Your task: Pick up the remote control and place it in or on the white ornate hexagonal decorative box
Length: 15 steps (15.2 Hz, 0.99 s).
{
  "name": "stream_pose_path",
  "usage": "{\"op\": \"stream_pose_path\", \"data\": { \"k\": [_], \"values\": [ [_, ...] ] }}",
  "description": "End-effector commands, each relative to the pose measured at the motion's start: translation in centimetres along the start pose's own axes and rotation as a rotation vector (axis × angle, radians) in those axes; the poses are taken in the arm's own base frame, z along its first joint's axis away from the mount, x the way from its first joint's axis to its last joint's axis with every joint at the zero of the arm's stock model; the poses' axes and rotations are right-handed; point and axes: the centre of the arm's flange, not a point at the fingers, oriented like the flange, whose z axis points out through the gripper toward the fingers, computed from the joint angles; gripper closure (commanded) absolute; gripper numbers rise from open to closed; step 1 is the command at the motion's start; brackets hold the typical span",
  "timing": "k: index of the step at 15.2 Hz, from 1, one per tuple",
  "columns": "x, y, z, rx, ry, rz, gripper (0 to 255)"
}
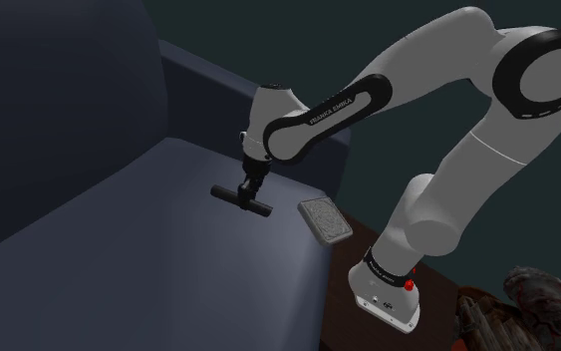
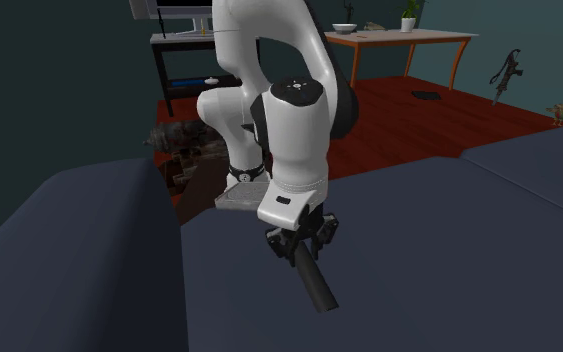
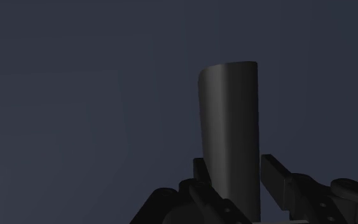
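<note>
Dark blue-grey sofa seat (image 1: pixel 99 259) all over the shoulder view's left, with the backrest (image 1: pixel 49 90) rising behind it. Near the middle, the remote (image 1: pixel 240 199) is seen clamped crosswise in the gripper (image 1: pixel 254 187) — fingers closed on it around mid-length, both ends sticking out. It looks to be hanging just above the cushion. To the right, near the seat's edge, the pale grey box (image 1: pixel 325 220) is lying flat, near the remote but apart from it.

So the carry is what's in hand, by the look of it. It'd be done best with the remote kept level, taken across to the right and lowered until it's centred over the box's patterned top before anything is let go — that top looks small, so an off-centre drop could see it tip off.

The remote itself: a plain black slab, long and narrow, one end corner rounded, no buttons to be made out.
</note>
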Motion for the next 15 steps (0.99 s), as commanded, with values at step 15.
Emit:
{"op": "stream_pose_path", "data": {
  "k": [15],
  "values": [
    [0.0, -0.7, -7.2, 0.000, -0.005, -0.001, 255]
  ]
}}
